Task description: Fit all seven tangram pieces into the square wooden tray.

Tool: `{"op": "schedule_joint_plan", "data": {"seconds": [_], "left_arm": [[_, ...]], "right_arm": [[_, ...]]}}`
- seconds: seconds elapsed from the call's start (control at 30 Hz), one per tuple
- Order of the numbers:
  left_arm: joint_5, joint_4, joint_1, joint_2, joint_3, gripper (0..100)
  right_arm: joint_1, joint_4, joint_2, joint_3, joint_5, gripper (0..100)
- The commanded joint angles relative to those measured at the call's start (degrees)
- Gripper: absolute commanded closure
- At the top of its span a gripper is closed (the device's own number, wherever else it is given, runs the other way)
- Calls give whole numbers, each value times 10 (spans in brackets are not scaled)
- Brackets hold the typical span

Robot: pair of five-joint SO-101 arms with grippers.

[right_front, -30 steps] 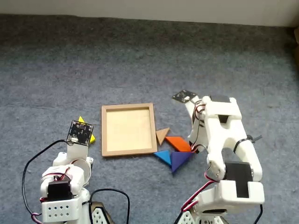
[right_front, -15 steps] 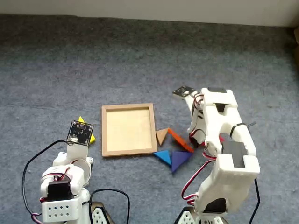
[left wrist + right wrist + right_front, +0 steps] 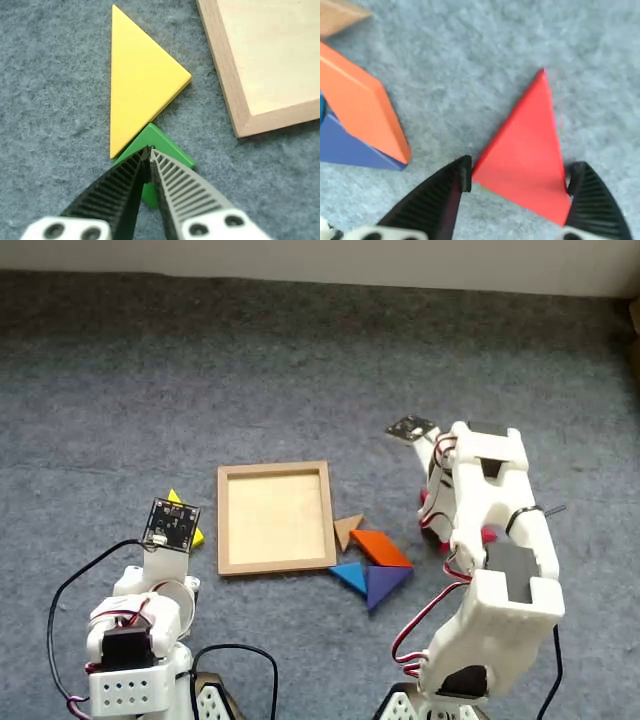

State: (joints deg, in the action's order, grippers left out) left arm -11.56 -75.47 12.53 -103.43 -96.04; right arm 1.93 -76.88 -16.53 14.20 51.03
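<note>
Nearest, the left hand [image 3: 149,152] is clenched, its tips over a green piece [image 3: 167,145] that touches the yellow triangle [image 3: 142,80], just beside the tray [image 3: 225,85]. The right hand [image 3: 518,174] is released, spread astride the red triangle [image 3: 527,150], which lies flat on the desk [image 3: 470,60]. Farther on lie orange [image 3: 362,102], navy [image 3: 345,147] and tan [image 3: 337,15] pieces. The tray holds nothing. The pieces look light, stiff and thin, their smooth paint likely slippery: pinch red low, across opposite edges.
</note>
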Motion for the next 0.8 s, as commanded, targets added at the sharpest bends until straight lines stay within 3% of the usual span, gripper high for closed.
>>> {"op": "schedule_joint_plan", "data": {"seconds": [0.0, 0.13, 0.37, 0.47, 0.77], "left_arm": [[4, -3, 5, -6, -11, 977], [4, -3, 5, -6, -11, 977], [4, -3, 5, -6, -11, 977], [4, -3, 5, -6, -11, 977], [4, -3, 5, -6, -11, 977]], "right_arm": [[-6, -52, 27, -43, 7, 713], [-14, -63, 68, -50, 5, 713], [-23, -59, 87, -22, -78, 713], [-24, -59, 87, -22, -79, 711], [-12, -60, 81, -10, 69, 709]]}}
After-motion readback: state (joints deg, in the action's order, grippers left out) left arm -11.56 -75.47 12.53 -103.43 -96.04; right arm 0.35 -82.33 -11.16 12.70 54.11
